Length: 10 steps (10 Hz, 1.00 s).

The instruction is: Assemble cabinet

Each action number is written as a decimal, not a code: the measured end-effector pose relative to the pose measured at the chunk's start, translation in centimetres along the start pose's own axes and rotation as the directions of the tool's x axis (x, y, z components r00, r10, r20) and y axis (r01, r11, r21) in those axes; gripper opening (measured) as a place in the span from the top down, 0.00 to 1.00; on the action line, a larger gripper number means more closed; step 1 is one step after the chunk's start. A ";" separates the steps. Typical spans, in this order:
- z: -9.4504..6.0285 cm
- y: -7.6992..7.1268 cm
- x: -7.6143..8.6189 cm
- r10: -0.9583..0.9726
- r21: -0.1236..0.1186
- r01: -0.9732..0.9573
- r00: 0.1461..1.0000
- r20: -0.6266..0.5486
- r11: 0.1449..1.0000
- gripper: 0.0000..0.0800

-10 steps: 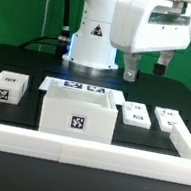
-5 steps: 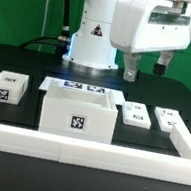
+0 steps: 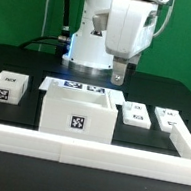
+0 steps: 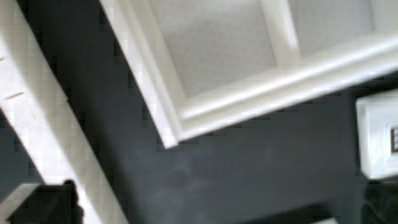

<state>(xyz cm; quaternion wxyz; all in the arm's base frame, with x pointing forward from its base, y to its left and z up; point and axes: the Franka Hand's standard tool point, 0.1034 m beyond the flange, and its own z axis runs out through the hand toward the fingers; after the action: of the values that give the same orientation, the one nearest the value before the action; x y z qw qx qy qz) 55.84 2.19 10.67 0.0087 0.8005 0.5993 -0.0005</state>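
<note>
The cabinet is a large white open-topped box with a tag on its front, standing mid-table. In the wrist view its corner and an inner divider show from above. My gripper hangs in the air above and just behind the cabinet's back corner on the exterior view's right. In the wrist view the gripper has two dark fingers at the frame's edge, the jaws stand wide apart, and black table, part of the white rail and a bit of a white block show between them. It holds nothing.
Small white tagged blocks lie on the exterior view's left and right. The marker board lies behind the cabinet. A long low white rail edges the table front; it also shows in the wrist view.
The hand has turned about its axis and shifted toward the exterior view's left, nearer the cabinet. The two fingers, seen side by side before, now line up edge-on.
</note>
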 end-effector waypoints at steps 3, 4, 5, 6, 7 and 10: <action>0.1 0.0 0.0 0.013 0.001 -0.013 1.000 -0.001 1.000 0.00; 0.1 -0.1 0.0 0.010 0.002 -0.010 1.000 -0.001 1.000 0.00; 0.7 0.0 -0.9 -0.124 -0.038 0.123 0.992 -0.014 0.992 0.00; 1.5 -0.5 -1.8 -0.226 -0.046 0.225 0.974 -0.009 0.973 0.00; 2.0 -1.2 -2.1 -0.273 -0.049 0.273 0.962 -0.003 0.961 0.00; 2.2 -2.8 -2.5 -0.239 -0.035 0.239 0.971 -0.003 0.970 0.00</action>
<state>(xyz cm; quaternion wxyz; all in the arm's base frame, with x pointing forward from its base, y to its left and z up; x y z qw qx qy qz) 52.52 0.54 8.49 0.0200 0.7221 0.6913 0.0119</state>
